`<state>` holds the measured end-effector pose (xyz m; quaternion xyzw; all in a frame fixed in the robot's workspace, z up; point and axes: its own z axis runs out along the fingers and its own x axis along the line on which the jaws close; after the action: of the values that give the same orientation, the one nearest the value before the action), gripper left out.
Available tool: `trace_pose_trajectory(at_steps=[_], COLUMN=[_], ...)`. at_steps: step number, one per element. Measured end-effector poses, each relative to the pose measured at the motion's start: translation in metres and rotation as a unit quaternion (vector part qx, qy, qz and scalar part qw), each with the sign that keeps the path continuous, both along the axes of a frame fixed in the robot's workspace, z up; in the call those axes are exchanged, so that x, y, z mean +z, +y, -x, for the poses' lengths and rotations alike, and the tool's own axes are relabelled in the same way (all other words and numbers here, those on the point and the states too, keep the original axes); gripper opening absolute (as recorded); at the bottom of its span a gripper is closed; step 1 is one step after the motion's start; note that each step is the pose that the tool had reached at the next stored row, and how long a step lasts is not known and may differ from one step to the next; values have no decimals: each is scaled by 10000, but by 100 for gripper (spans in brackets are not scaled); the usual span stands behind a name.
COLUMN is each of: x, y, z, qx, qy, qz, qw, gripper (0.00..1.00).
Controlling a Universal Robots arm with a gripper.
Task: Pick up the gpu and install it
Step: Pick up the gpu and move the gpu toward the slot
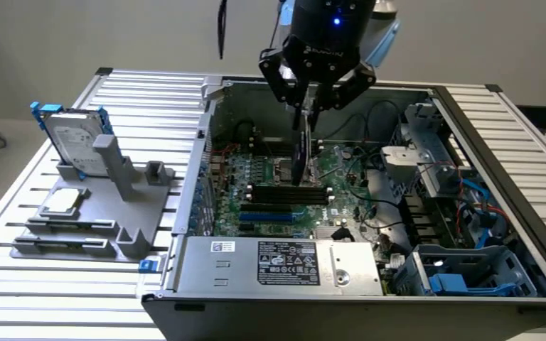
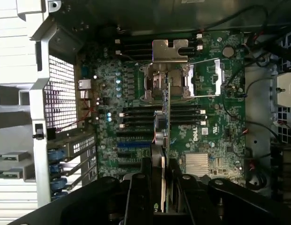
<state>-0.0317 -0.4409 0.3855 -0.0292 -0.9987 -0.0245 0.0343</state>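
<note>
The gpu (image 1: 301, 158) hangs edge-on and upright from my gripper (image 1: 309, 106), which is shut on its top edge. It hovers inside the open computer case (image 1: 207, 142), over the green motherboard (image 1: 273, 177). In the wrist view the gpu (image 2: 165, 126) appears as a thin vertical edge between the black fingers (image 2: 144, 180), its silver bracket (image 2: 170, 50) at the far end. Below it lie the black memory slots (image 2: 136, 112) and the blue expansion slots (image 2: 131, 145). I cannot tell whether the card touches the board.
A grey holder (image 1: 93, 213) at the exterior view's left carries the silver hard drive (image 1: 69, 138) with blue rails and a small square processor chip (image 1: 65, 201). Power supply (image 1: 283, 266), cables (image 1: 377, 206) and blue drive bays (image 1: 472, 277) crowd the case.
</note>
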Motion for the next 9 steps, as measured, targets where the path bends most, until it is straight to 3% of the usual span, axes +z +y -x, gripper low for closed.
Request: trace_pose_trajectory(at_steps=[3,9], x=[-54,-69], y=[17,17], z=[-84,-84], qx=[8,23], qy=[0,1], qz=[1,2], qw=[10000,10000], gripper=[26,26])
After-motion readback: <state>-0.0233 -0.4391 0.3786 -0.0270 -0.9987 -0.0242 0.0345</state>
